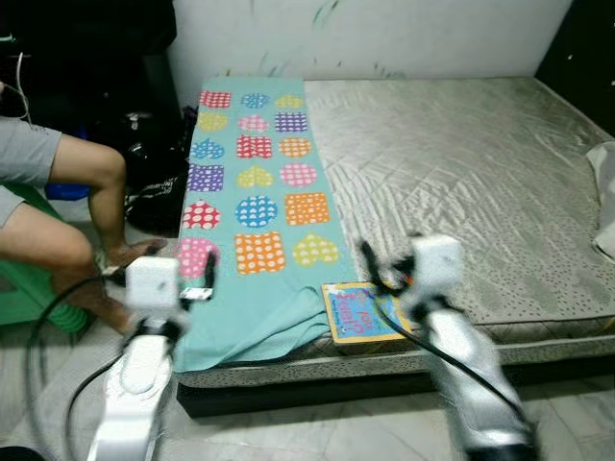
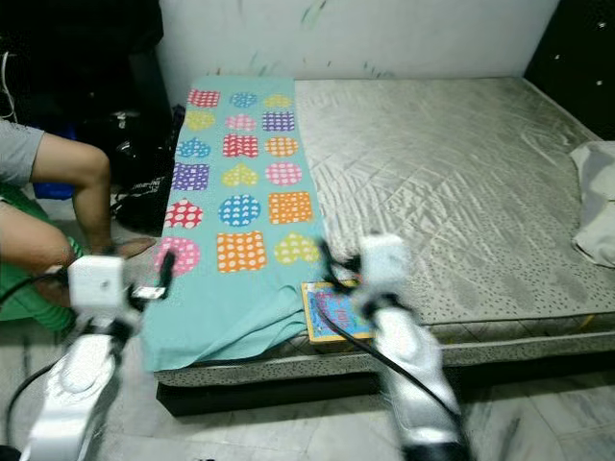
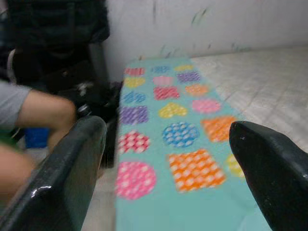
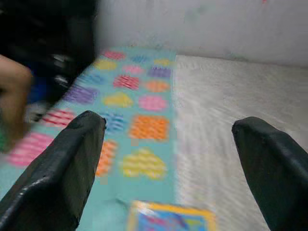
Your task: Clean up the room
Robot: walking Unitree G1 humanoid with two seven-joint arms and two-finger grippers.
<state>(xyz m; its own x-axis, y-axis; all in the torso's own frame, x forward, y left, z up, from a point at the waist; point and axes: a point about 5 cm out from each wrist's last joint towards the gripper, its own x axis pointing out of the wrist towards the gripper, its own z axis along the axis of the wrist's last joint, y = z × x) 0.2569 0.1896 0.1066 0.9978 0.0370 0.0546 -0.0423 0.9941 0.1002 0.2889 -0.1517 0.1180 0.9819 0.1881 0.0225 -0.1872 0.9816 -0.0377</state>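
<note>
Book (image 1: pixel 359 312) at mattress (image 1: pixel 461 173) edge, right claw (image 1: pixel 377 269) gaping well above, left claw (image 1: pixel 204 279) spread over teal blanket (image 1: pixel 252 288)

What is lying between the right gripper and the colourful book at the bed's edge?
Nothing lies there. The right wrist view shows the open right gripper over patterned teal blanket and grey mattress, with the book below it.

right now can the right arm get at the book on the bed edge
Probably yes: the right gripper hovers well above the colourful book at the mattress edge, fingers open, nothing between them. Motion blur leaves the exact gap unclear.
</note>
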